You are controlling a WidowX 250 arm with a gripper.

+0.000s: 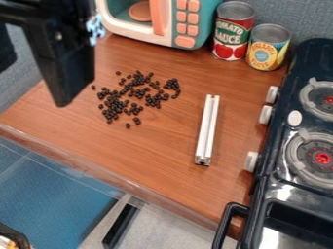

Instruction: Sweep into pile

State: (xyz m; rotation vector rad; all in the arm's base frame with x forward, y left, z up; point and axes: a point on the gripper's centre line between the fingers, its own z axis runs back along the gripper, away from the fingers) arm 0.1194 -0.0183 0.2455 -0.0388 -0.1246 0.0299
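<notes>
- Black two-finger gripper (64,73) at upper left of frame, over brown wood-look counter (162,160); can't tell if released, clenched or grasping.
- Small round black beads (116,104), scattered loosely left of centre, a few strays around the denser clumps.
- Silvery-white grooved bar (207,129) flat on counter, right of beads, apart from them.
- Behind, top of frame: teal-and-white toy microwave (203,30) with orange buttons; beside it, red-and-green tomato sauce can (232,31), yellow-and-blue can (268,48).
- Right edge: black toy stove (308,51).
</notes>
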